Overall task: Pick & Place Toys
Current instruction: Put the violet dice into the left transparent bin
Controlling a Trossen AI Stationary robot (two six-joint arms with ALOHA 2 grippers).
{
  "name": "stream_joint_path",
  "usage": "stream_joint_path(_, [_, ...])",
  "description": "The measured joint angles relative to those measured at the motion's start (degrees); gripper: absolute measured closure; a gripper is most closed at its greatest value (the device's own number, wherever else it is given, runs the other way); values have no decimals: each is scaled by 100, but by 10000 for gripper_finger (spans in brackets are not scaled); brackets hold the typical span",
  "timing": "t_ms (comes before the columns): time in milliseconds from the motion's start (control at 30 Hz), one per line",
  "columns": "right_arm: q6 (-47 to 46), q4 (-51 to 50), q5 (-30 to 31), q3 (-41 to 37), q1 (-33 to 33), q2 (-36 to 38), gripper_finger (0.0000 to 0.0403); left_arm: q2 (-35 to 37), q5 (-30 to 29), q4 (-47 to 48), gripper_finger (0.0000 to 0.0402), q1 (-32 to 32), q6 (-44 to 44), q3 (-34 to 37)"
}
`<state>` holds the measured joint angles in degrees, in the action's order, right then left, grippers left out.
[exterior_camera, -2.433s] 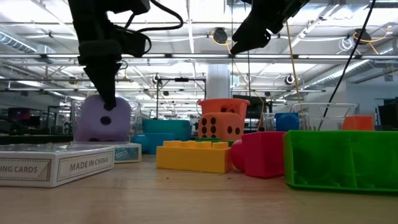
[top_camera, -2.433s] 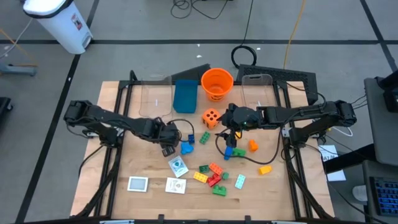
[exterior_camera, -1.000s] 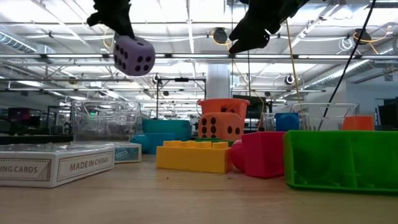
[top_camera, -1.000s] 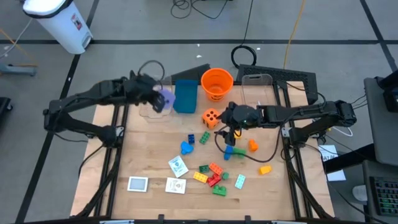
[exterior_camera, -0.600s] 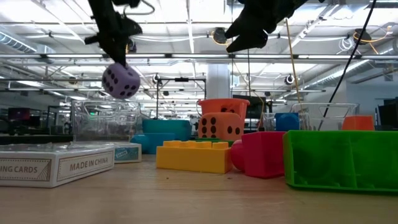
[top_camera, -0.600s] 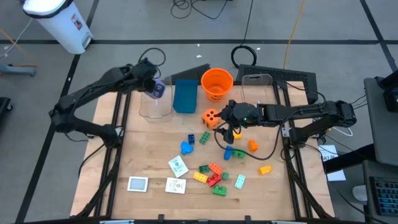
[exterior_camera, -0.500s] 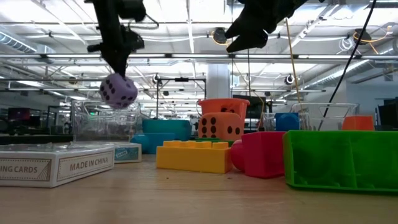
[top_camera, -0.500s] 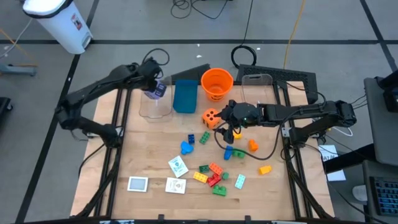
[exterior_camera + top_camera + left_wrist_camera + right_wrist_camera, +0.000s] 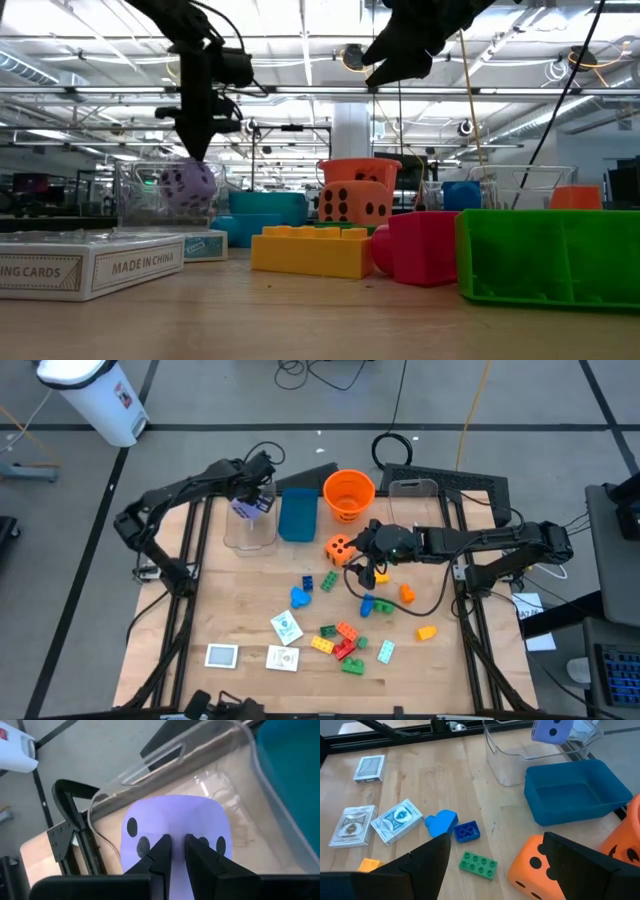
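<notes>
High view: two dice, purple die [image 9: 246, 507] pinched by left gripper [image 9: 252, 497], right gripper [image 9: 366, 566] spread.

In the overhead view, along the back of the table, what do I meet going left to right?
Left gripper shut on the purple die over the clear bin → teal box → orange bucket → second clear bin.
</notes>
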<state>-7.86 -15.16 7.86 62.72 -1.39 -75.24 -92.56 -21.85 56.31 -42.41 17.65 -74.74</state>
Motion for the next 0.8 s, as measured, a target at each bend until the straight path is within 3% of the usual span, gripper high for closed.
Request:
stream_joint_path(267, [-159, -11, -22, 0, -48, 0, 94, -339, -218, -31, 351, 4, 2, 0])
stream_joint_path(800, [-198, -11, -37, 0, -53, 0, 94, -347, -312, -328, 350, -24, 263, 0])
